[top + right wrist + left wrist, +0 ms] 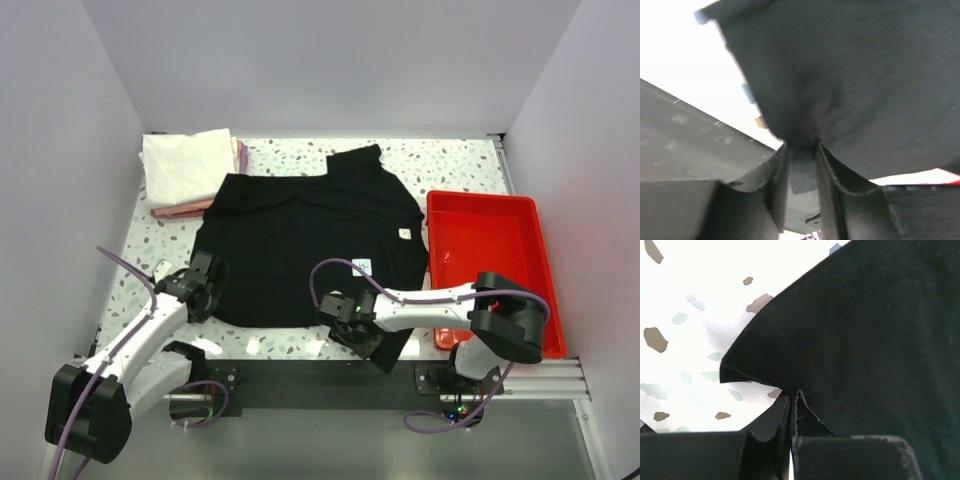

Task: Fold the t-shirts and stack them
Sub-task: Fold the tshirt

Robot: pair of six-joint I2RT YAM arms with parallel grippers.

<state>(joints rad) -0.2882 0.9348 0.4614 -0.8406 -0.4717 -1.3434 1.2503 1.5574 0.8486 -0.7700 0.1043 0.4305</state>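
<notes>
A large black t-shirt [300, 240] with small white labels lies spread on the speckled table [450, 165]. My left gripper [207, 287] is shut on its near left hem; the left wrist view shows the black cloth [865, 340] pinched between my fingers. My right gripper [352, 315] is closing on the near right hem; the right wrist view shows the cloth [855, 85] gathered into the jaws. A folded white shirt [188, 165] lies on top of a pink one [180, 210] at the back left, with a lavender edge [242, 152] beside them.
A red plastic tray [495, 265] stands at the right, close to my right arm. The black metal rail [330, 375] runs along the near table edge under my right gripper. White walls enclose the table on three sides.
</notes>
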